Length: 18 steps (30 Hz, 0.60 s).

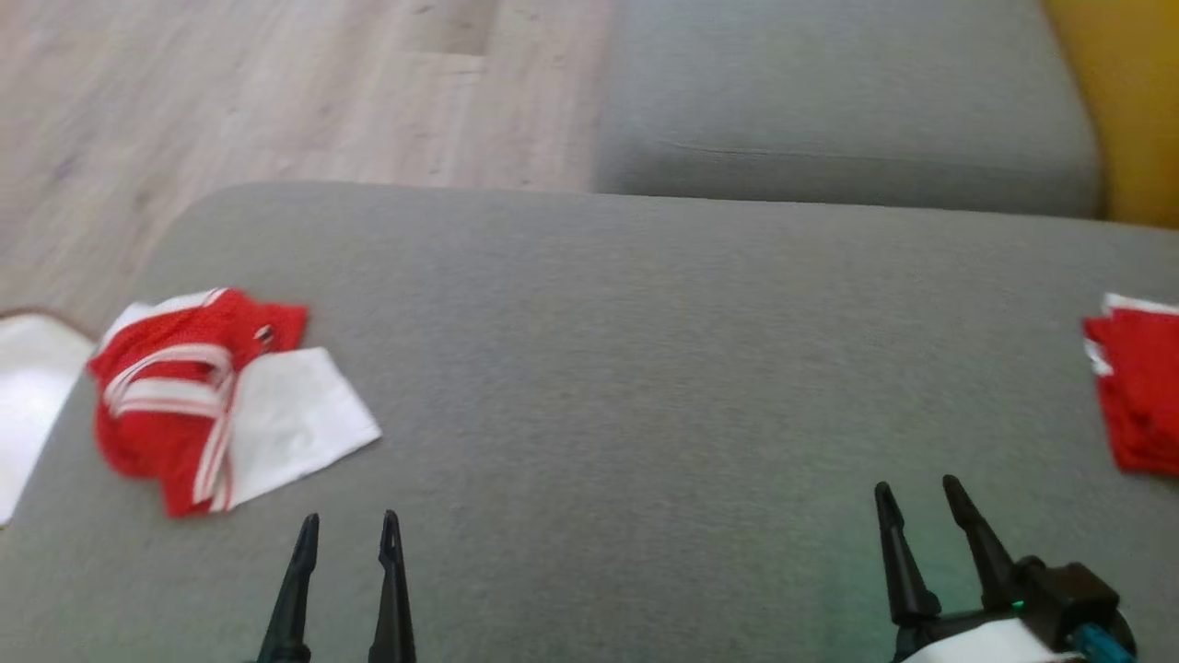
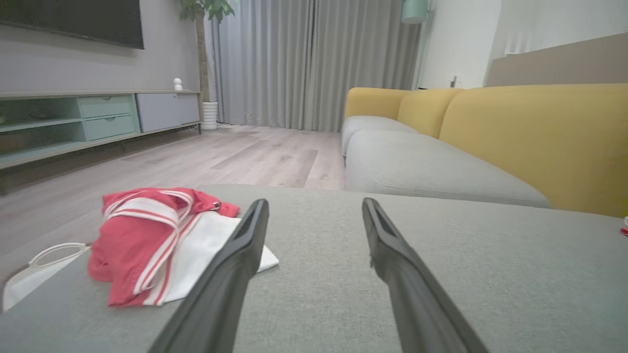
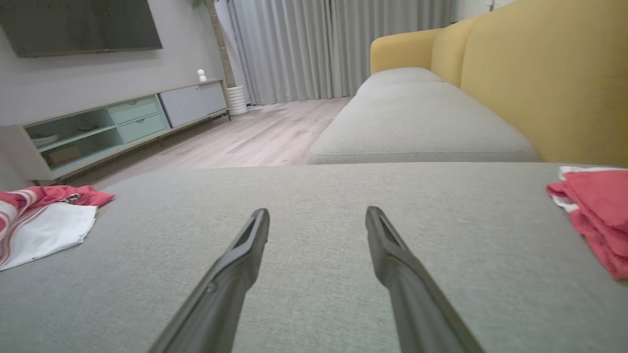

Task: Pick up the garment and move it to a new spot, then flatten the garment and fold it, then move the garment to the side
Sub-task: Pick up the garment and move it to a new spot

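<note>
While both arms reach forward over a wide grey cushion (image 1: 645, 304), I see the left gripper (image 1: 351, 517) at the lower left of the head view, its two dark fingers spread apart with nothing between them. At the lower right, the right gripper (image 1: 916, 483) is spread the same way and also holds nothing.

On the cushion's left end lies the red and white garment (image 1: 184, 405), rumpled, ahead and to the left of the left gripper and clear of it. It is red fabric with white stripes, and a plain white panel faces the cushion's middle. A small dark mark (image 1: 264, 336) near its far edge is too blurred to read.

At the cushion's right edge sits a folded red cloth (image 1: 1138, 405), cut off by the frame and well apart from the right gripper. On the floor, just beside the cushion's left side, is a white item (image 2: 44, 267) with a loop; I cannot tell what it is.

Along the wall stands a low cabinet (image 3: 122, 122). One doorless shelf holds pale dishes (image 3: 41, 139) and the shelf below holds a box-like shape (image 3: 61, 156). A white ribbed pot (image 3: 238, 100) holds a thin tree trunk.
</note>
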Available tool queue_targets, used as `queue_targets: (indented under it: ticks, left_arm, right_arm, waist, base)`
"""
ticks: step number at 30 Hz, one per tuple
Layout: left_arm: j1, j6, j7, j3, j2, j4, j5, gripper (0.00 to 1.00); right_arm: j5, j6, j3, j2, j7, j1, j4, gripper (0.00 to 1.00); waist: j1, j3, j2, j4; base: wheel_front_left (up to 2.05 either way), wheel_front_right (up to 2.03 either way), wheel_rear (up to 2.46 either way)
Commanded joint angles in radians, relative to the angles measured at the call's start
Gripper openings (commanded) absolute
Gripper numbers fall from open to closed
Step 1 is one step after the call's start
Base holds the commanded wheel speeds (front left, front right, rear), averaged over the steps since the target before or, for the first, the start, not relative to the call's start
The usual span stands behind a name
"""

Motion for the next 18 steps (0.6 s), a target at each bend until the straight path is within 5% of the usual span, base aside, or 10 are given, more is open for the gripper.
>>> queue_targets:
  ticks: [1,11,18]
  left_arm:
    - [-0.039,0.007,-0.005,0.038,-0.007,-0.040,0.003,1.00]
    - [-0.002,0.021,-0.005,0.085,-0.007,-0.059,-0.008,1.00]
    - [0.002,0.024,-0.005,0.105,-0.007,-0.072,-0.003,1.00]
  right_arm:
    - [-0.006,-0.001,0.031,0.000,-0.011,-0.036,-0.031,1.00]
    - [0.004,-0.001,0.075,0.003,-0.011,-0.057,-0.012,1.00]
    - [0.006,-0.001,0.075,-0.003,-0.011,-0.054,-0.008,1.00]
  waist:
    - [-0.0001,0.005,0.0000,0.083]
    - [-0.0001,0.008,0.0000,0.266]
    - [-0.0001,0.019,0.0000,0.314]
  base:
    - [0.00,0.00,0.00]
    - [0.00,0.00,0.00]
    - [0.00,0.00,0.00]
